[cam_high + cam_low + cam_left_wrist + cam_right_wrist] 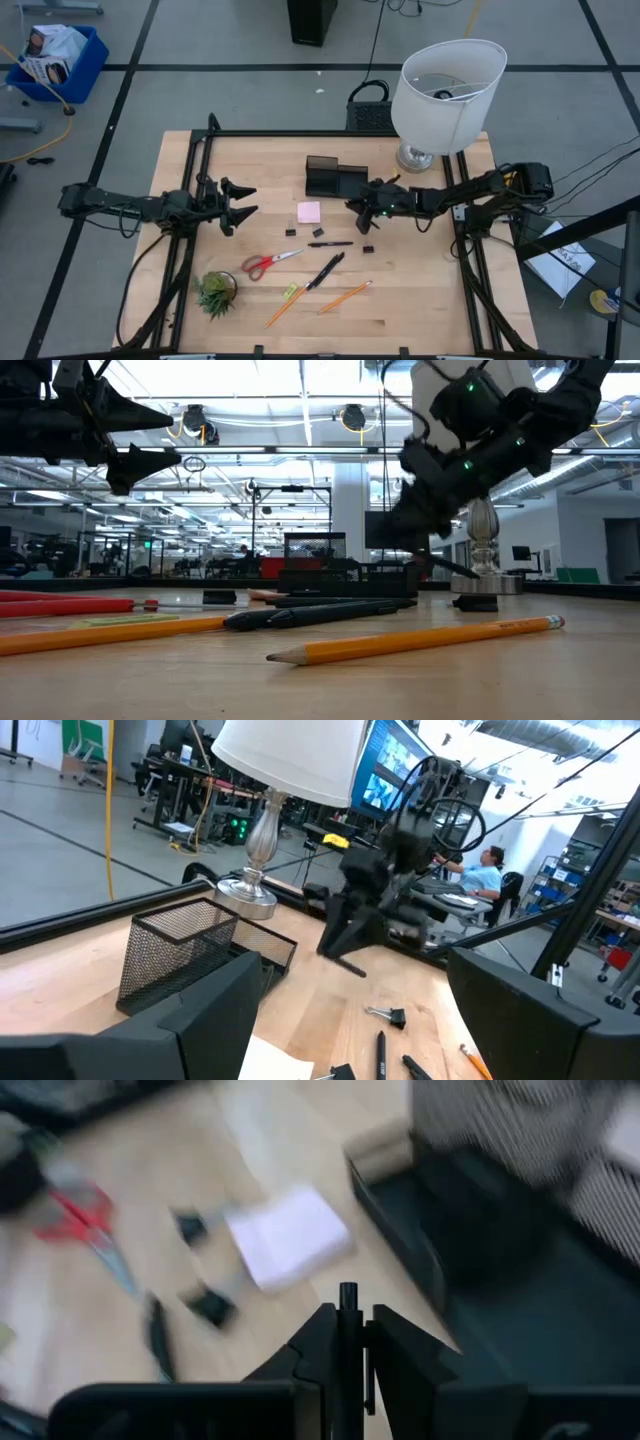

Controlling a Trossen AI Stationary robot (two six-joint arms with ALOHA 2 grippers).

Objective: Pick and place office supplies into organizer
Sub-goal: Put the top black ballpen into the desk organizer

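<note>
- Scissors [270,262], pens [325,270] and pencils [344,296] lie toward the table's [420,300] front edge.
- Left gripper [240,202] hangs open near the left edge.
- Organizer [333,177] stands near the back edge.
- Right gripper [357,207] pinches a black pen [347,1350] beside it.

Even overhead light is falling on the table [420,310], leaving only soft, short shadows under the pencils [345,296] and scissors [268,263]. In the low view, ceiling lamps [350,415] are glaring white and the near pencil [415,641] is lying slightly out of focus. The right wrist view is smearing with motion blur, so the sticky-note pad [288,1237] and organizer [500,1270] are showing as soft shapes.
</note>
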